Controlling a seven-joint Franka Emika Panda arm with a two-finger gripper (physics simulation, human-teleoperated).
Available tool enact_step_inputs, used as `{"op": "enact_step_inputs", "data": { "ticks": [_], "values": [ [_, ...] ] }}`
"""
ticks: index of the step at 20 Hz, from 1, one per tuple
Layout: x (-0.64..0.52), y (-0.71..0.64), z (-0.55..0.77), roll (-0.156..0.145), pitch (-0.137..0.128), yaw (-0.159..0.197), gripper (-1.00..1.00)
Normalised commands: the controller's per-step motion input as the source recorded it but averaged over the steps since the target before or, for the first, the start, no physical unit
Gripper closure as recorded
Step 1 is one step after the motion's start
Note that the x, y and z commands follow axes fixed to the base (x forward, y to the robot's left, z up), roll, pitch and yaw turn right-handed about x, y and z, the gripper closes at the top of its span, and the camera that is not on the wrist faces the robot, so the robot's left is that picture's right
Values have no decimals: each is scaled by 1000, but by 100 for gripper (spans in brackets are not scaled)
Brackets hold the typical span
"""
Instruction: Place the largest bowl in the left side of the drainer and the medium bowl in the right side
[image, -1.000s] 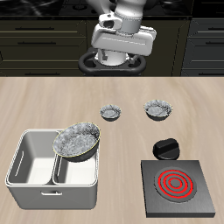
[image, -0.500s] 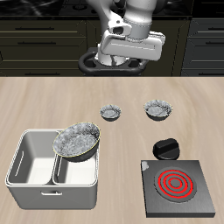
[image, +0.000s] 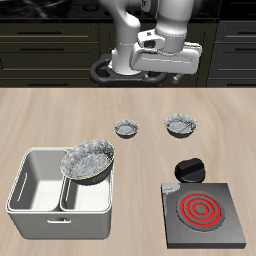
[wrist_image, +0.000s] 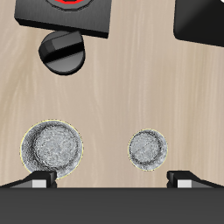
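I see my gripper (wrist_image: 112, 179) high above the table, and its two fingertips (wrist_image: 39, 179) stand wide apart with nothing between them. In the wrist view the medium bowl (wrist_image: 52, 145) lies upright on the bare wood off to the left, by the left fingertip, and the tiny bowl (wrist_image: 147, 149) sits near it, not touching. Past them are a black round knob (wrist_image: 64, 51) and the dark stove plate (wrist_image: 70, 13) with its red ring.

In the exterior view, taking the table's middle as the clock centre, the medium bowl (image: 181, 124) is at about 2 o'clock and the tiny bowl (image: 126, 127) at about 12 o'clock. The drainer (image: 35, 185) stands at about 8 o'clock. The largest bowl (image: 88, 161) rests tilted on the drainer's back rim, over the compartment nearer the table's middle. The stove plate is at about 4 o'clock.
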Motion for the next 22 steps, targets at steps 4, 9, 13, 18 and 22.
{"op": "enact_step_inputs", "data": {
  "ticks": [4,9,13,18,22],
  "values": [
    [37,407,-230,2,39,2,-100],
    [81,291,-158,-20,43,-36,-100],
    [-3,339,-109,4,21,-17,-100],
    [-6,141,-147,-20,14,0,-100],
    [10,8,-223,3,28,-18,-100]
  ]
}}
